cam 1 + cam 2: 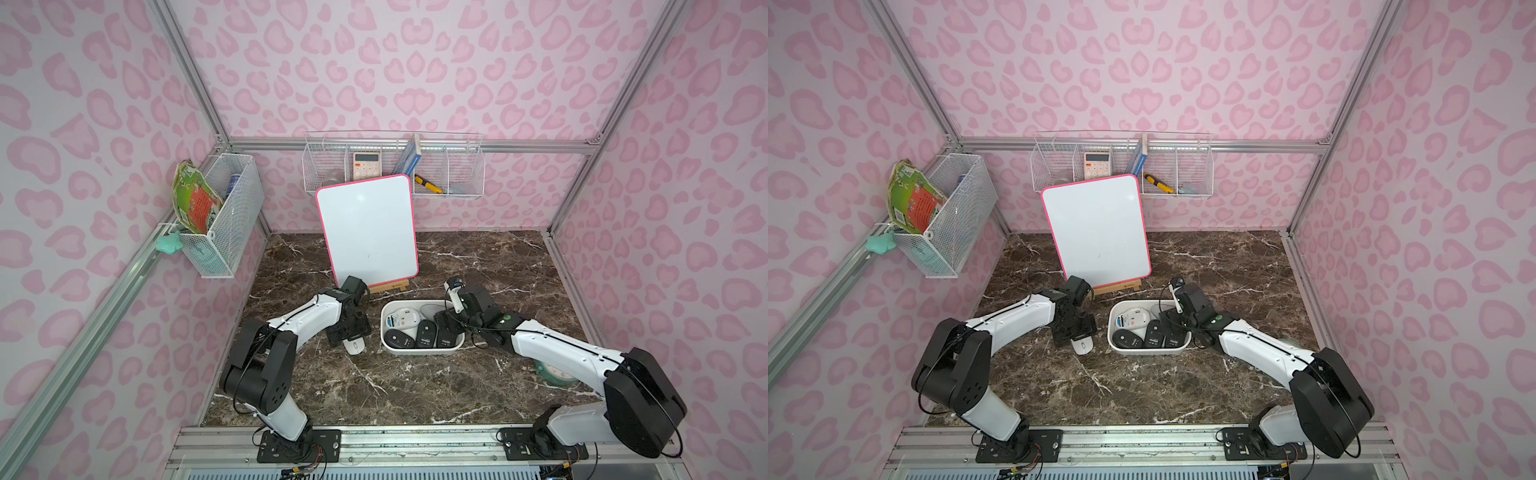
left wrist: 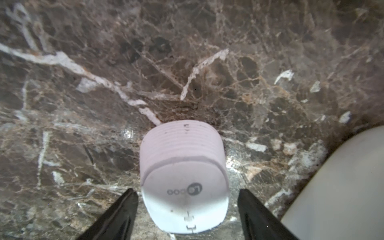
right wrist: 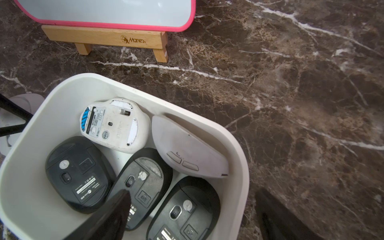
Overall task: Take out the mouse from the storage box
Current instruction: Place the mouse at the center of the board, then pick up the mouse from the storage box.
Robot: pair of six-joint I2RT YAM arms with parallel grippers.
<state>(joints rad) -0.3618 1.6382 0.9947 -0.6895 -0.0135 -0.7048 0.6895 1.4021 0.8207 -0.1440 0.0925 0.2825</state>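
White mouse [image 1: 354, 345] lies on the worktop [image 1: 374, 395] near its middle, outside the storage box [image 1: 415, 352] and just left of it; the left gripper [image 2: 186, 192] stands wide around it, clear of both sides. Five mice [image 3: 116, 124] lie in the box, the right gripper [image 3: 192, 192] spread wide astride its right wall. Behind stands a whiteboard [image 1: 368, 232]

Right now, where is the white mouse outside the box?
In both top views the mouse lies on the table under the open left tool, left of the box.
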